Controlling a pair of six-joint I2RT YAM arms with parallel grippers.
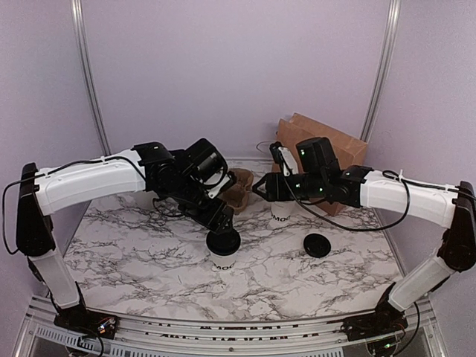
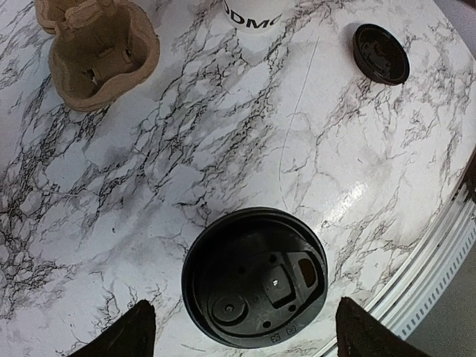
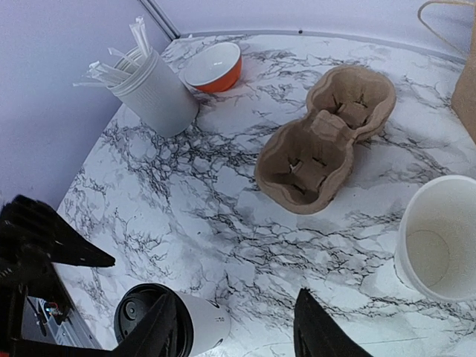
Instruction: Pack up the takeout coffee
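The takeout coffee, a white cup with a black lid, stands upright on the marble table near the middle front. My left gripper hangs just above it. In the left wrist view the black lid lies between the two dark fingertips, with a gap on each side, so the left gripper is open. My right gripper hovers farther back, open and empty. The right wrist view has the coffee at its lower left, behind the left finger of the right gripper.
A lidless white cup stands under the right arm, with a loose black lid to its right. A brown pulp cup carrier lies behind the centre. A brown paper bag stands at the back right. Utensil holder and orange bowl sit back left.
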